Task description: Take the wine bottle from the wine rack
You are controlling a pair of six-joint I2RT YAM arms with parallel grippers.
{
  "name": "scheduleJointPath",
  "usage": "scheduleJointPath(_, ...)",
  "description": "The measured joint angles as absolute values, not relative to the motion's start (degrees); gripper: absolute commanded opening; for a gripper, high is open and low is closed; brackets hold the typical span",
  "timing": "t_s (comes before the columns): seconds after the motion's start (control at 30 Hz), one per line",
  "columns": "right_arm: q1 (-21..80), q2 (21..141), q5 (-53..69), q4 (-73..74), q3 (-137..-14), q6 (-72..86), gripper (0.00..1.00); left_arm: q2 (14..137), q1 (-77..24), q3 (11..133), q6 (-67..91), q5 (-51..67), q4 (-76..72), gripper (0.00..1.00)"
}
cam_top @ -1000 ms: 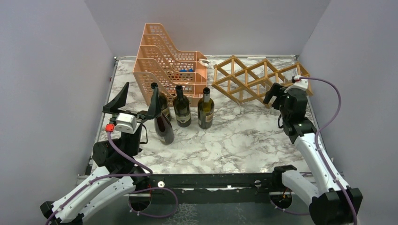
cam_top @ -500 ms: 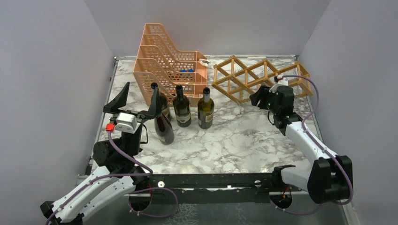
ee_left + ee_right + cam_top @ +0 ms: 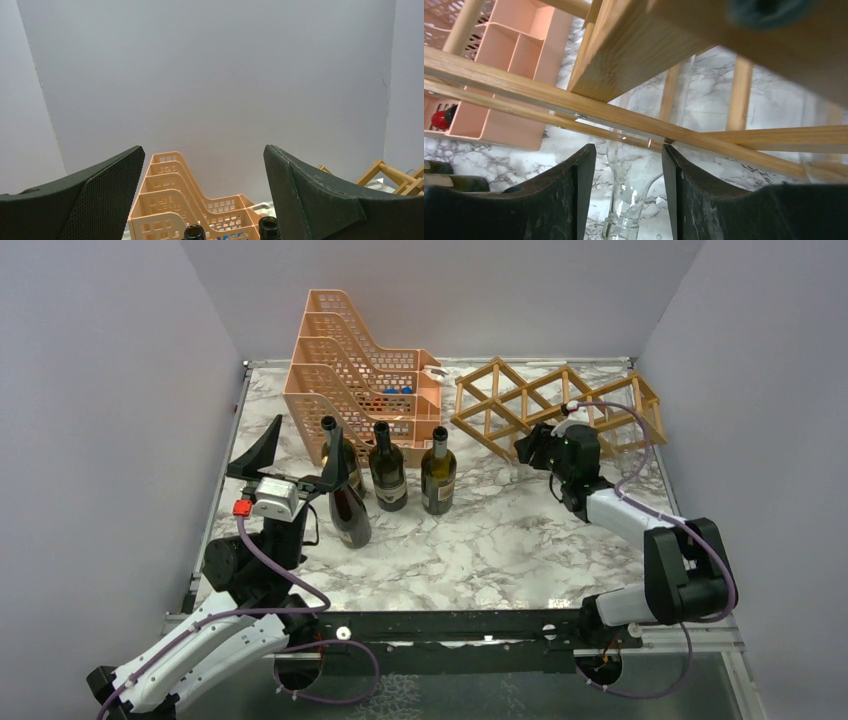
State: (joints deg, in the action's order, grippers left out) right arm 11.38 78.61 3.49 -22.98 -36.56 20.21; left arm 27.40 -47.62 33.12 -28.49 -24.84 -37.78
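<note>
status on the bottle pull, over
Left gripper open, near the dark bottles. Right gripper half open, straddling neck of clear bottle. Bottle in the rack, not yet gripped. Slat crosses just ahead.

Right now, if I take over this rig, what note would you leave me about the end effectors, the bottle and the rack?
The left end effector is open, raised, and holds nothing.
The right end effector is half open at the wine rack, one finger on either side of the clear wine bottle; it is not closed on it.
The bottle lies in the rack, under its slats.
Done: the approach.
Left: close on the bottle, pull it out.
The dark bottles stand by the orange tray.
</note>
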Motion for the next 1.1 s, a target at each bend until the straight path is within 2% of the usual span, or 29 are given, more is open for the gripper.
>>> scheduleJointPath(0.33,13.0,88.7,1.0,-30.5,-40.3,21.5,0.54,27.8,-47.6,33.1,-28.5,-24.8,-38.1,0.95)
scheduleJointPath(0.7,13.2,94.1,-0.5,-29.1,-47.5,20.3,0.55,28.3,-47.6,33.1,-28.4,-24.8,-38.1,0.95)
scheduleJointPath(0.83,13.4,89.6,0.9,-23.6,-47.5,20.3,0.59,28.3,-47.6,33.1,-28.4,-24.8,-38.1,0.95)
scheduleJointPath(0.93,13.6,80.8,3.1,-19.2,-45.9,20.4,0.63,28.3,-47.6,33.1,-28.4,-24.8,-38.1,0.95)
scheduleJointPath(1.1,13.8,64.6,2.3,-10.3,-44.9,19.6,0.79,28.3,-47.6,33.1,-28.3,-24.8,-38.1,0.95)
